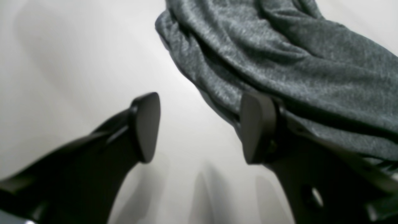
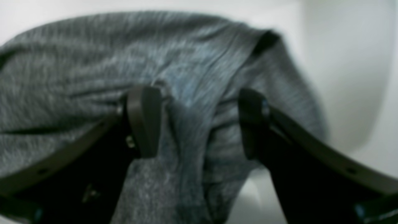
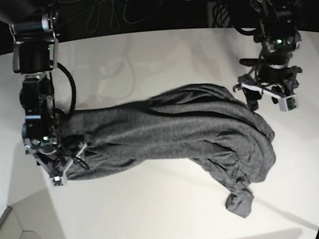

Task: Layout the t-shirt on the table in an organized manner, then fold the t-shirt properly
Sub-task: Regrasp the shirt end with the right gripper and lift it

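The heathered dark grey knit t-shirt point(image 3: 172, 132) lies bunched in a long rumpled heap across the middle of the wide, smooth white tabletop point(image 3: 158, 212), one twisted end trailing toward the near edge.

At the shirt's far-right side, the left arm's black two-fingered gripper point(image 1: 199, 127) hangs with its fingers spread and nothing between them; one finger sits just beside the shirt's rolled edge, the other over bare table.

At the opposite end of the shirt, the right arm's black gripper point(image 2: 199, 121) has its fingers spread too, with a ridge of cloth rising between them. That view is blurred, so I cannot be sure the fabric touches either pad, but it does not look pinched.

The risks I see:
- The right gripper, closing here, may catch several stacked layers rather than one edge, so a pull would drag the whole heap instead of opening it.
- The left gripper is set beside the fold, not around it, and could close on air or merely nudge the cloth.
- The twisted end may stay tucked under and spoil the layout.
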Robot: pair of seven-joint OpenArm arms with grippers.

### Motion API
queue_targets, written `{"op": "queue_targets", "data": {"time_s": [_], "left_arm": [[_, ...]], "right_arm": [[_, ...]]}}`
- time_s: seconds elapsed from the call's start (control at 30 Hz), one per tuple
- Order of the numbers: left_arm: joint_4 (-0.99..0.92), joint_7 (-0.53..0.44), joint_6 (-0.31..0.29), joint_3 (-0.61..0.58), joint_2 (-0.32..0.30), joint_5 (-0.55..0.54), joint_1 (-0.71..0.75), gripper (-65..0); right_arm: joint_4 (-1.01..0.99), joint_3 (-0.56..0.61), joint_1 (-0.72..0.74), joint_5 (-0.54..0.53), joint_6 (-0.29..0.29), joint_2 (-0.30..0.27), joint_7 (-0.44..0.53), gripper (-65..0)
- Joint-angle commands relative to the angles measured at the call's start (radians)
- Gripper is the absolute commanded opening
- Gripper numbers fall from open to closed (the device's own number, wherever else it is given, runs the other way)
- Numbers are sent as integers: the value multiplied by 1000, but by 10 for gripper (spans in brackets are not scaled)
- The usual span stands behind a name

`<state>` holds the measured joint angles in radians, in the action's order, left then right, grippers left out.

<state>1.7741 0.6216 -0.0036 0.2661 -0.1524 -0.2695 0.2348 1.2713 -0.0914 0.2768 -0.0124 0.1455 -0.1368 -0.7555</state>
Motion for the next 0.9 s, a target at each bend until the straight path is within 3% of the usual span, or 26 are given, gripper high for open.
{"op": "queue_targets", "data": {"time_s": [0.0, 0.27, 0.6, 0.87], "left_arm": [[20, -21, -2, 3, -8, -1, -7, -256], [20, -22, -2, 3, -8, -1, -7, -256], [20, -22, -2, 3, -6, -1, -7, -256], [19, -26, -2, 3, -6, -1, -7, -256]], "right_arm": [[3, -3, 26, 1, 4, -7, 24, -252], [-29, -3, 26, 1, 4, -5, 26, -282], [-6, -6, 35, 1, 4, -7, 26, -650], [282, -8, -55, 1, 4, -5, 26, -650]]}}
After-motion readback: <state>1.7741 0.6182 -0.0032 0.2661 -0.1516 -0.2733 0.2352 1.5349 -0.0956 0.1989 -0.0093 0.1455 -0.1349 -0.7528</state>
